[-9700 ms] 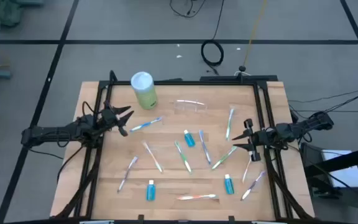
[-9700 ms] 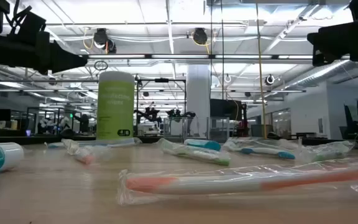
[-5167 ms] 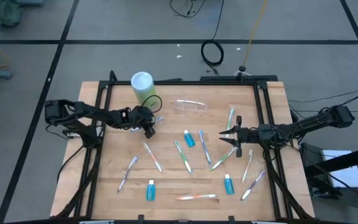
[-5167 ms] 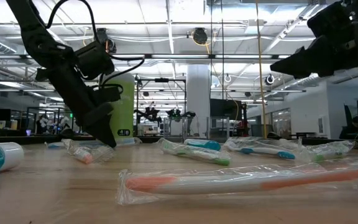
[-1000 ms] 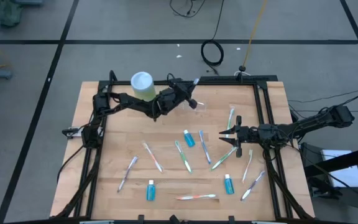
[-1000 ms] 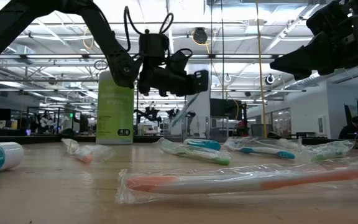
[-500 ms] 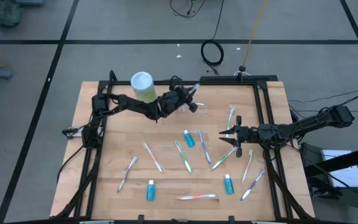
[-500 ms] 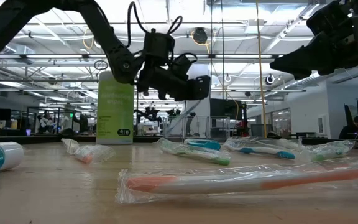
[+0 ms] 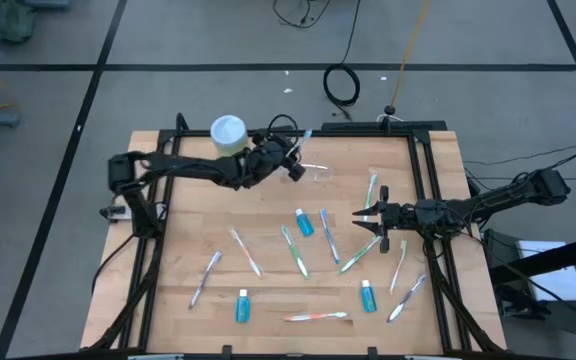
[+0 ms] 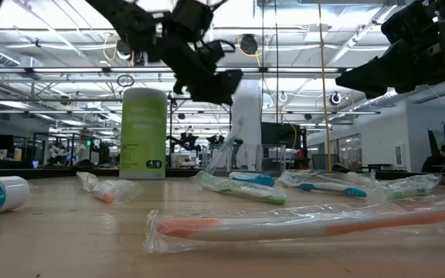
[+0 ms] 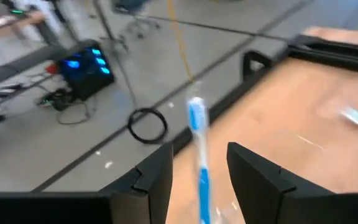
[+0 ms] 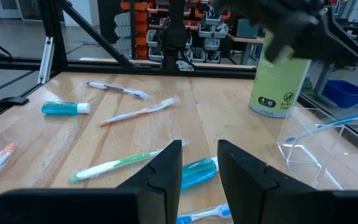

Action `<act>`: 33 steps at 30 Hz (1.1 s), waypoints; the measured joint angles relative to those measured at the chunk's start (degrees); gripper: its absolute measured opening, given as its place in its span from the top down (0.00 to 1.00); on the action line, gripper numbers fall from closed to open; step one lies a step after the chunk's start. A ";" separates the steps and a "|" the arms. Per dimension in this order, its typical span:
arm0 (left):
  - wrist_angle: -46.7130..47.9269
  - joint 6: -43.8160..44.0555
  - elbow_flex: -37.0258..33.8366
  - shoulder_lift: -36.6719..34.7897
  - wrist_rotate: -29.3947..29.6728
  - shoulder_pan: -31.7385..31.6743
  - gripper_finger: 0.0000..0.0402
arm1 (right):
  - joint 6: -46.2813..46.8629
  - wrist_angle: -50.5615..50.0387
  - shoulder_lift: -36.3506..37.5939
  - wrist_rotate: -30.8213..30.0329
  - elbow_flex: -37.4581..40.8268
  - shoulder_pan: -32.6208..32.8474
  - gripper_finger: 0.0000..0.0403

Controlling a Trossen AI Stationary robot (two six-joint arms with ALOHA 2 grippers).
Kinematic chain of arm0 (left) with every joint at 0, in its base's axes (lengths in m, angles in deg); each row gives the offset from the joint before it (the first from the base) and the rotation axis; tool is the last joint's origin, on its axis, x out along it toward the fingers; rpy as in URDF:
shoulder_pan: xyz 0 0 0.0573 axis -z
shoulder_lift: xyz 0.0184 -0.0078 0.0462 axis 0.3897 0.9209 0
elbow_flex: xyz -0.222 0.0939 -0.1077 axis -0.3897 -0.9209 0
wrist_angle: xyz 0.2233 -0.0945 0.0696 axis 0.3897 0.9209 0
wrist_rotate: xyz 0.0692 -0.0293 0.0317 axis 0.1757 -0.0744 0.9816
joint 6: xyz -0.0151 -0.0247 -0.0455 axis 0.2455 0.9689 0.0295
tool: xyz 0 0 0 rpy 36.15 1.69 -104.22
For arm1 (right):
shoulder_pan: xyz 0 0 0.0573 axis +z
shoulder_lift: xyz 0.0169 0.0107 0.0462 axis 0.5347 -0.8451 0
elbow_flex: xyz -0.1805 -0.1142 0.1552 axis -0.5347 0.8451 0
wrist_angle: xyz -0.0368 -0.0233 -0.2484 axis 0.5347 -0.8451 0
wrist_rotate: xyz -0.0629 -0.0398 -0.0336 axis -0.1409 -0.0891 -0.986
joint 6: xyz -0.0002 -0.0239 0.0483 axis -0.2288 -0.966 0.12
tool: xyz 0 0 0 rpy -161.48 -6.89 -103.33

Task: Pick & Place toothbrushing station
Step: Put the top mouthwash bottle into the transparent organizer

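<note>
My left gripper (image 9: 294, 164) (image 10: 224, 82) is open above the clear plastic box (image 9: 314, 172) (image 12: 312, 146) at the table's far middle. A blue-and-white toothbrush (image 11: 196, 121) (image 12: 337, 122) leans with its lower end in the box and its head up. It shows between the fingers in the left wrist view, and the low view shows the gripper above it. My right gripper (image 9: 373, 225) (image 12: 199, 149) is open and empty over the table's right side. Several wrapped toothbrushes (image 9: 296, 250) and three blue tubes (image 9: 304, 223) lie on the table.
A green canister with a white lid (image 9: 231, 142) (image 10: 144, 131) stands at the far left, close to my left arm. A dark frame rail (image 9: 298, 131) runs along the far edge. A wrapped orange toothbrush (image 10: 300, 226) lies near the front.
My left gripper has moved in from the table's left edge, toward the clear box. The blue-and-white toothbrush lay flat on the table before and now leans in the box.
</note>
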 joint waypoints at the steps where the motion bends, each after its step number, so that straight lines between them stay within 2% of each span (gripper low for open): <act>1: 4.02 0.03 0.00 -1.89 -1.43 0.29 0.60 | 0.00 0.00 -0.02 0.00 0.00 0.01 0.76; 6: 24.24 2.15 0.00 -10.50 -8.50 1.81 0.60 | 0.02 0.03 -0.02 0.02 0.00 0.01 0.76; 10: 37.51 2.57 0.00 -16.64 -11.85 3.21 0.60 | 0.02 0.04 -0.01 0.02 0.00 0.02 0.76; 16: 50.70 11.21 -0.02 -24.07 -12.42 6.05 0.60 | 0.52 0.46 -0.02 0.02 0.00 0.00 0.76; 22: 52.83 13.51 -1.48 -28.81 -12.15 10.64 0.60 | -2.70 0.49 0.00 0.02 0.00 0.01 0.76; 27: 52.16 18.89 -6.41 -31.60 -10.48 14.47 0.60 | -6.73 2.09 -0.04 -0.42 0.07 -0.08 0.76; 30: 51.95 23.53 -9.94 -32.46 -9.39 16.30 0.60 | -16.47 8.59 -0.15 -4.37 0.07 -0.71 0.76; 33: 50.17 27.22 -11.51 -32.92 -9.12 17.86 0.60 | -18.81 18.89 -0.22 -6.16 0.07 -1.91 0.76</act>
